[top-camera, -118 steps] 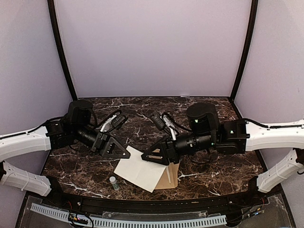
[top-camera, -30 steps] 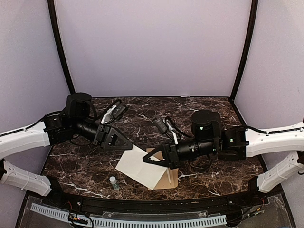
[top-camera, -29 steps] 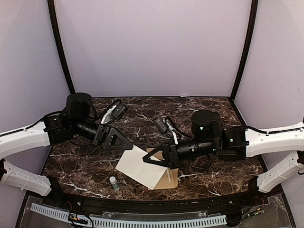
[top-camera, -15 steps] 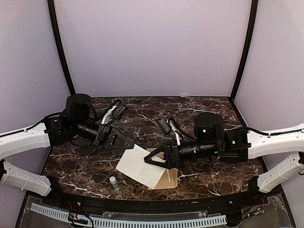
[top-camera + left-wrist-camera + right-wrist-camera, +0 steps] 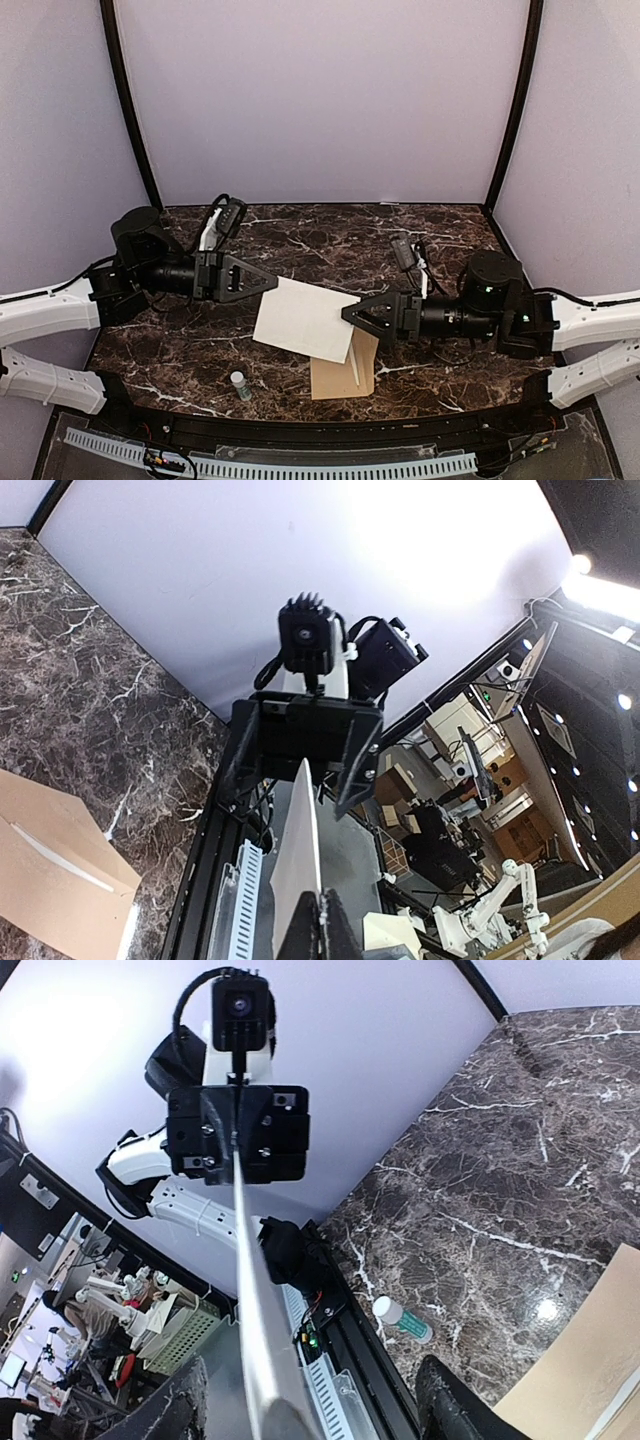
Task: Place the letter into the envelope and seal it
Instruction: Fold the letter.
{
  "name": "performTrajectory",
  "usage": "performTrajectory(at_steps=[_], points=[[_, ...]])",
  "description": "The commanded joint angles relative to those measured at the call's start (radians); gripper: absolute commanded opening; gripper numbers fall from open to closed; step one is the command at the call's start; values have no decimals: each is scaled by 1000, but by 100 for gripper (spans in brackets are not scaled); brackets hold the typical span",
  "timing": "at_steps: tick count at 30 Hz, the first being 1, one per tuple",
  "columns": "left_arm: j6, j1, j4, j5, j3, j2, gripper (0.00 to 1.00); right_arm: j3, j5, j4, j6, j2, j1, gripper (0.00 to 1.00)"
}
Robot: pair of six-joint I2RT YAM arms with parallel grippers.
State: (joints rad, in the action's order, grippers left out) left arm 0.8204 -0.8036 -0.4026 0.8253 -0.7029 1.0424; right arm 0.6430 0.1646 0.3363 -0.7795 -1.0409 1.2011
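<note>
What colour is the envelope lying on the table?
Kraft brown; the long paper envelope shows best in the top view.

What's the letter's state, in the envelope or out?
Out. The letter hangs above the table, pinched at one edge by the left gripper; the envelope lies flat below it.

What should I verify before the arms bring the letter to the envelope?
1. Left gripper clamps the letter: ok, shut on its left edge.
2. Right gripper open: ok, jaws stand wide apart, with the sheet's edge between them.
3. Letter lifted off the table: ok, only one arm holds it.
4. Envelope mouth open: cannot tell, the letter hides its upper part.
5. Small bottle out of the way: ok, it stands apart near the front edge.
</note>
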Motion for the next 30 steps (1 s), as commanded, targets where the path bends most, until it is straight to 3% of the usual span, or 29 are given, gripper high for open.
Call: performTrajectory(at_steps=[1, 5, 19, 30], points=[[56, -5, -106, -1, 17, -26, 0, -50, -35, 105, -57, 24, -18, 71], [67, -5, -91, -14, 41, -49, 0, -60, -33, 115, -67, 27, -21, 81], [65, -5, -68, -38, 49, -89, 0, 41, 70, 219, -61, -110, -20, 81], [62, -5, -43, -43, 59, -112, 0, 25, 99, 312, -103, -134, -14, 44]])
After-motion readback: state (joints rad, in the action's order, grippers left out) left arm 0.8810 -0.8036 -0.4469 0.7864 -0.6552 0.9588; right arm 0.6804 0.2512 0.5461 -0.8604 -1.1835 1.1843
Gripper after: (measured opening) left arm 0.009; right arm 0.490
